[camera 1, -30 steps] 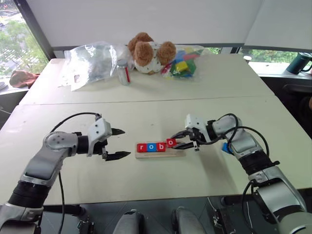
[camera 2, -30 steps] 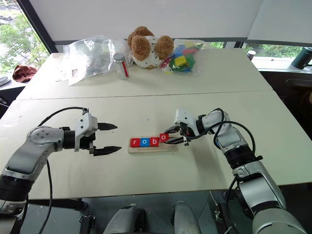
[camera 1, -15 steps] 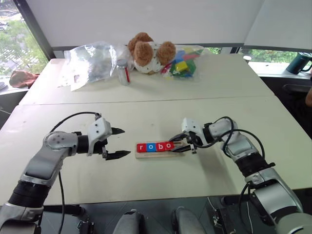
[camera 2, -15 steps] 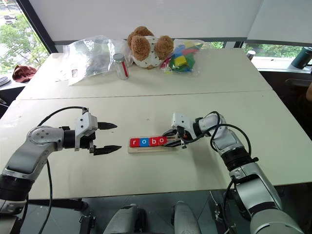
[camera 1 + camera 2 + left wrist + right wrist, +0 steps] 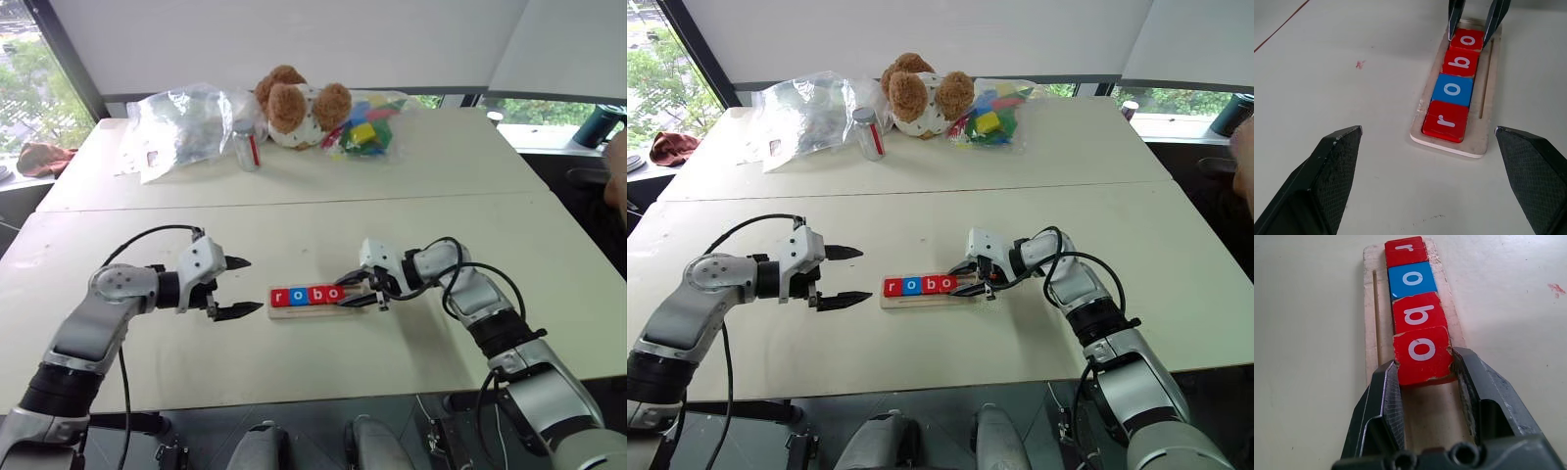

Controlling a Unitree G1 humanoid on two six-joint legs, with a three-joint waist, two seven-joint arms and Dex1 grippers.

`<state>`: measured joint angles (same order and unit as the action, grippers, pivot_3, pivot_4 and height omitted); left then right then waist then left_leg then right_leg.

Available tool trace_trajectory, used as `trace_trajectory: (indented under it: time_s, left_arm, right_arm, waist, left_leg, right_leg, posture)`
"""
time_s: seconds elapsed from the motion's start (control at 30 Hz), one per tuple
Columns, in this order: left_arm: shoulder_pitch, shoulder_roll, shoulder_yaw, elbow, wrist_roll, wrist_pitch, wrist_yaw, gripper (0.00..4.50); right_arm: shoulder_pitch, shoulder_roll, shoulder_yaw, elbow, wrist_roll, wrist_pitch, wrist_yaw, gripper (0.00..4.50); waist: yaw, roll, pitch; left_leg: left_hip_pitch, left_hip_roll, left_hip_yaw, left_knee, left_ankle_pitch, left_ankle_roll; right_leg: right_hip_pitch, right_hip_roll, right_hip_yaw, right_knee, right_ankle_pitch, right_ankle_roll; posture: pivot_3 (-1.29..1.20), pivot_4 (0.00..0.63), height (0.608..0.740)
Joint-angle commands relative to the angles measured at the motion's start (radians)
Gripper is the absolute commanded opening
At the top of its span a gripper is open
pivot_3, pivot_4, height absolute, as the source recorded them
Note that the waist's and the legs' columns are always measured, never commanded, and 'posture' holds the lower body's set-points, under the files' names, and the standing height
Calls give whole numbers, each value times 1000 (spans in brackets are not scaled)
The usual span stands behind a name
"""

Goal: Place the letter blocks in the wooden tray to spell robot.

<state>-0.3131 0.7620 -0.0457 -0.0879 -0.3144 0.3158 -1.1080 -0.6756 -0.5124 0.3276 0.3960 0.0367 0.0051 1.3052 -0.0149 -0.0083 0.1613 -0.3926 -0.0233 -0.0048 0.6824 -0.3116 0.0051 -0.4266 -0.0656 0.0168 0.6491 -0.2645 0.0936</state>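
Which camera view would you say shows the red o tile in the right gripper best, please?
The right wrist view: the o tile sits large between the right gripper fingers, over the tray. The left wrist view shows it far off; both eye views show it tiny.

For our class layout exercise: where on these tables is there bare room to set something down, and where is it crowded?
Bare: the near table in front of the wooden tray, and between the tray and the seam. Also the far table's right end. Crowded: the far edge, with plastic bag, jar, teddy bear and toy bricks.

Bright even daylight from the windows [image 5: 29, 88] behind, soft shadows, sharp head views, slightly blurred close-up edges
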Motion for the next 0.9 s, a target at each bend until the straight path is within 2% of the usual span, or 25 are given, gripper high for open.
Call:
trace_trajectory:
  time_s: [0.03,0.1,0.27,0.57,0.9]
  left_arm:
    - [-14,-1,9,-13,-1,-16,2,4500]
    - [-14,-3,10,-14,0,-16,3,4500]
    - [-16,-5,10,-12,1,-14,5,4500]
    - [-15,-9,10,-14,1,-14,10,4500]
    - [-40,-20,-1,7,10,-21,2,4500]
  right_arm:
    - [-8,7,-3,-25,3,-3,1,1109]
    - [-4,5,0,-30,5,1,7,1109]
    - [-8,11,-11,-38,9,5,-8,3603]
    - [11,0,-58,-137,38,60,-73,3603]
    - [43,-21,-37,-150,16,31,-77,3603]
  waist:
    - [0,0,0]
    - [0,0,0]
    - [0,0,0]
    - [2,0,0]
    - [0,0,0]
  left_leg:
    - [0,0,0,0,0,0]
    - [0,0,0,0,0,0]
    - [0,0,0,0,0,0]
    - [0,0,0,0,0,0]
    - [0,0,0,0,0,0]
  right_leg:
    - [0,0,0,0,0,0]
    - [0,0,0,0,0,0]
    - [0,0,0,0,0,0]
    - [0,0,0,0,0,0]
    - [0,0,0,0,0,0]
  posture:
    - [0,150,740]
    - [0,150,740]
    - [0,150,740]
    - [0,150,740]
    - [0,150,740]
